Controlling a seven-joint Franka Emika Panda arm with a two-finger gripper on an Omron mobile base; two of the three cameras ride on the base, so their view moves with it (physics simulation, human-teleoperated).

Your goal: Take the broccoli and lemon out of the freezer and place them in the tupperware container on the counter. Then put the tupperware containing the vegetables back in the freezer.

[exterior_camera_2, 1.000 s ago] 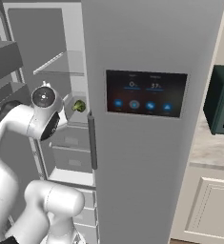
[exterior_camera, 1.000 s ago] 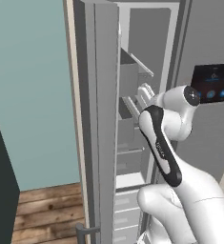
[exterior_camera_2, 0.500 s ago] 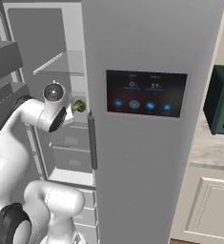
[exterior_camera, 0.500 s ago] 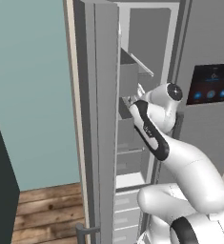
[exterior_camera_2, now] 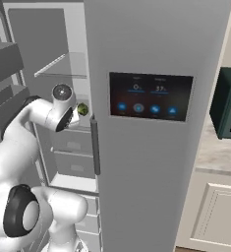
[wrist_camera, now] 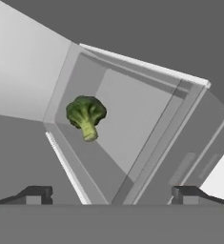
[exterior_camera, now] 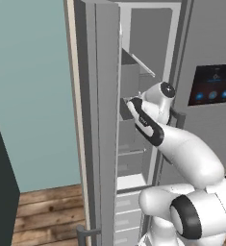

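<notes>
The broccoli [wrist_camera: 86,116] is dark green on its lumpy crown, with a paler yellow-green stalk. The freezer [exterior_camera_2: 156,44] is plain grey outside and in, its shelves and drawers a lighter grey; its display panel [exterior_camera_2: 150,96] is near-black with blue lit marks. The toaster oven [exterior_camera_2: 226,110] is dark green. The counter [exterior_camera_2: 220,156] is beige and marbled over cream cabinets [exterior_camera_2: 213,214]. The wall [exterior_camera: 32,96] is pale teal, and the floor [exterior_camera: 47,214] is brown wood planks.

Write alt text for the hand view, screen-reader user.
A small dark green lumpy broccoli floret sits on a grey shelf inside the tall grey freezer, seen at a tilt from the camera on the hand. The open end effector is some way short of it, its two dark fingertips spread wide at the bottom of the frame with nothing between them.
</notes>
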